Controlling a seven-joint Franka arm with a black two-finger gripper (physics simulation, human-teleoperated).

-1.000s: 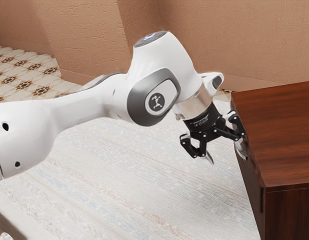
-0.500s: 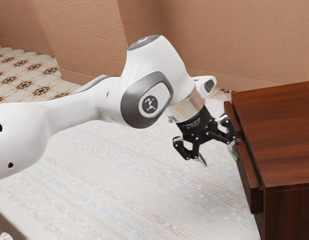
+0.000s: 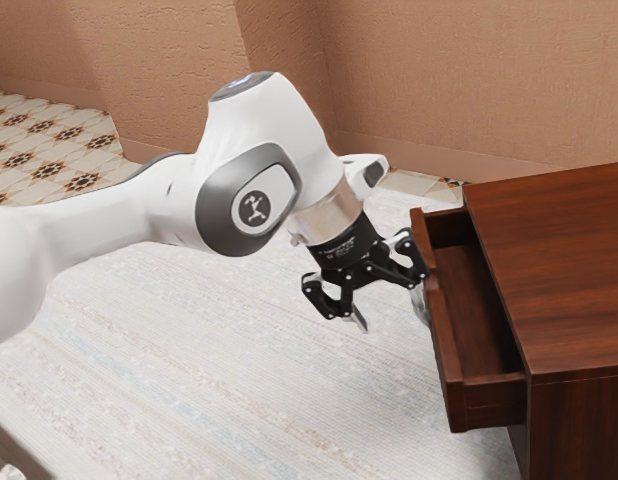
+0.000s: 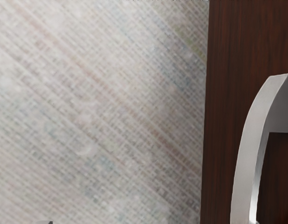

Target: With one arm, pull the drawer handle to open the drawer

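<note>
Currently drawer standing partly out of dark wooden cabinet at right of exterior frame; drawer inside showing bare wood floor and walls; gripper hanging at drawer front, centre-right of frame, fingers spread wide, clasping nothing; one finger sitting by grey handle, contact unclear; pale rug lying below.

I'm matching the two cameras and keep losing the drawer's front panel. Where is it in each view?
Exterior view: the drawer front is the narrow dark-wood panel at the pulled-out drawer's end, toward the exterior view's left, seen nearly edge-on.
Wrist view: the drawer front is the dark wood strip that carries the grey handle.
Shared landmark: the pale woven carpet bordering the panel.
</note>
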